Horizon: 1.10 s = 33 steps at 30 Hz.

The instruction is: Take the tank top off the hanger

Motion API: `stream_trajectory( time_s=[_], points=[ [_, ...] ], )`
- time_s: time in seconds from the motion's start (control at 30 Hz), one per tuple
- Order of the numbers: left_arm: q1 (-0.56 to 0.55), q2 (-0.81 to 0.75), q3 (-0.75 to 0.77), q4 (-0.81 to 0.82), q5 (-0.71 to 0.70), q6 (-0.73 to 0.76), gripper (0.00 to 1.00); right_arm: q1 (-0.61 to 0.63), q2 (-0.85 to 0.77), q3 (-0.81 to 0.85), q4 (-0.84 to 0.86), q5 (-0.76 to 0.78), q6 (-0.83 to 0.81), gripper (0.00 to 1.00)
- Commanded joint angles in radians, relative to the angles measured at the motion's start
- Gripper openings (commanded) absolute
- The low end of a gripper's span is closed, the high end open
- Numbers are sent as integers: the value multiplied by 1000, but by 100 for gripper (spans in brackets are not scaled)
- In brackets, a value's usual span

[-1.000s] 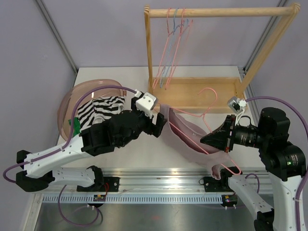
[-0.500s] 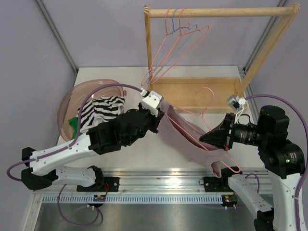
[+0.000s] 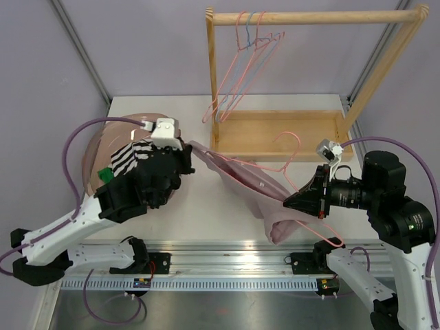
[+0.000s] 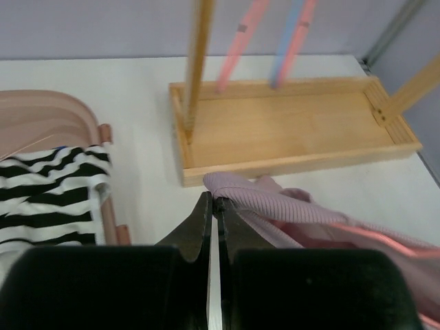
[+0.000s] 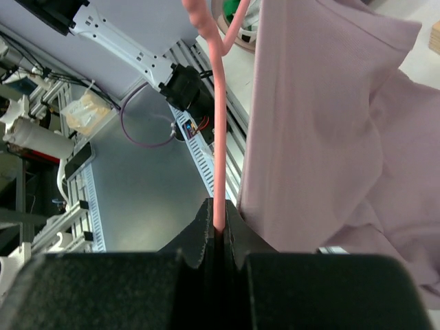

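The mauve ribbed tank top [image 3: 240,180] stretches across the table between my two arms, still draped over the pink wire hanger [image 3: 291,147]. My left gripper [image 3: 192,147] is shut on the garment's left edge; in the left wrist view a ribbed strap [image 4: 275,201] is pinched at the tips of the gripper [image 4: 213,200]. At the right, my right gripper [image 3: 286,201] is shut on the hanger's wire [image 5: 218,137], with the tank top [image 5: 323,124] hanging beside it. The lower end of the cloth bunches near the front rail.
A wooden rack with a tray base [image 3: 275,129] stands at the back, several empty pink and blue hangers [image 3: 242,69] on its top bar. A pink basin [image 3: 96,141] at the left holds a zebra-striped cloth [image 3: 130,155]. The metal rail [image 3: 227,265] runs along the front edge.
My left gripper shut on the tank top's edge and pulled it left toward the basin, stretching the cloth. The right gripper kept the hanger and stayed almost still.
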Motion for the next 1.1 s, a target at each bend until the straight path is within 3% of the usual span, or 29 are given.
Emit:
stream_trajectory(
  time_s=[0.0,0.2,0.33,0.4,0.5,0.53,0.57,0.6,0.77,0.87,0.93,0.97,1.07],
  points=[
    [98,-78,-27,-70,-117,-168,0,43,2,18,-17,-3,-60,0],
    [192,-114,-30,-128,-29,-210,0,50,-40,27,38,-55,-89,0],
    [192,-146,-73,-50,163,-153,0,50,-121,-88,254,2,-21,0],
    [192,-163,-110,-3,243,-124,0,50,-186,-154,461,9,28,0],
    [190,-183,-179,104,501,-48,0,52,-269,-312,815,66,198,0],
    [184,-190,-205,143,663,-31,0,50,-283,-393,913,125,299,0],
    [161,-197,-229,221,737,-14,0,50,-297,-436,1124,156,358,0],
    [138,-201,-281,258,791,12,0,52,-311,-480,1228,176,412,0],
    [-29,-172,-372,382,955,64,0,52,-274,-666,1725,338,608,0],
    [-69,-151,-410,407,971,63,0,52,-244,-728,1885,422,665,0],
    [-78,-151,-424,390,854,43,0,50,-245,-679,1786,477,602,0],
    [-78,-149,-421,352,807,38,0,52,-251,-642,1576,499,540,0],
    [-80,-144,-403,256,640,9,0,52,-273,-538,1240,649,409,0]
  ],
)
